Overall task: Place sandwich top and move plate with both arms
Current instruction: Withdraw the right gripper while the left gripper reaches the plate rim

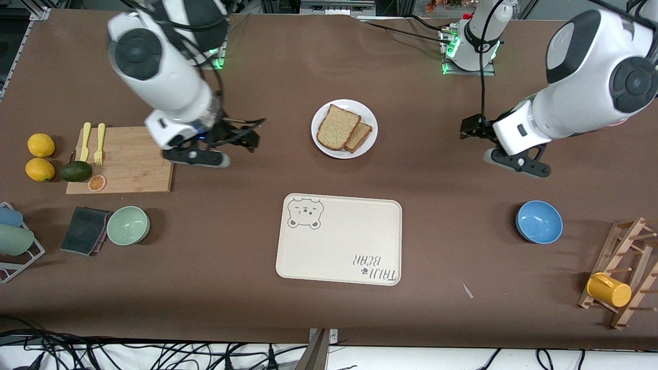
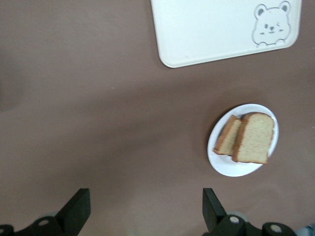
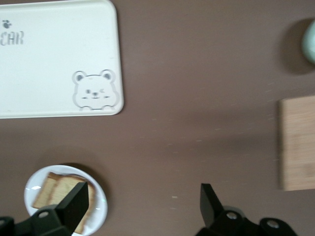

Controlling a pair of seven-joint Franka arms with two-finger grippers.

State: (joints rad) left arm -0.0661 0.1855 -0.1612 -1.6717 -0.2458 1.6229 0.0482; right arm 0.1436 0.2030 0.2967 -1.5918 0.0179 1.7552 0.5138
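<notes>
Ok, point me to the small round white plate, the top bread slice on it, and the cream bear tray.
small round white plate (image 1: 368, 145), front view, bare rim.
light-brown speckled bread slice (image 1: 337, 128), front view, slice centre.
cream rectangular bear tray (image 1: 342, 236), front view, bare middle.

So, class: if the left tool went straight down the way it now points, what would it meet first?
Probably just bare table. The left tool is open and points down at brown cloth, apart from the plate; depth is unclear.
</notes>
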